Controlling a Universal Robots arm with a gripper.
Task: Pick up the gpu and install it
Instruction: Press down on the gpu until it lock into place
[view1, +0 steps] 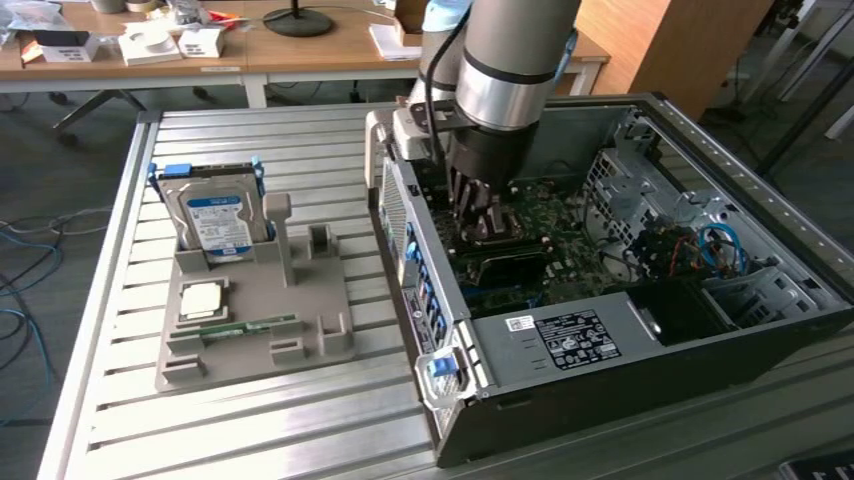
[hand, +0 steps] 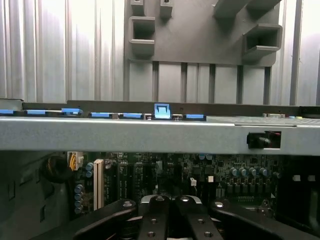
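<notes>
My gripper (view1: 487, 222) hangs inside the open computer case (view1: 747, 190), low over the green motherboard (view1: 567, 225) near the case's rear wall. In the wrist view its dark fingers (hand: 155, 210) are pressed together, so the gripper (hand: 172, 202) is shut, and no card sits between them. The motherboard (hand: 210, 175) with its slots and capacitors lies just beyond the fingertips. The gpu is hidden from me.
A grey holder (view1: 307, 300) on the slatted metal table (view1: 107, 400) carries a silver hard drive (view1: 220, 220), a square chip (view1: 203, 298) and a green memory stick (view1: 254, 327). The case's side wall (hand: 150, 135) with blue clips separates my gripper from the holder (hand: 200, 30). Cables (view1: 714, 250) fill the case's far end.
</notes>
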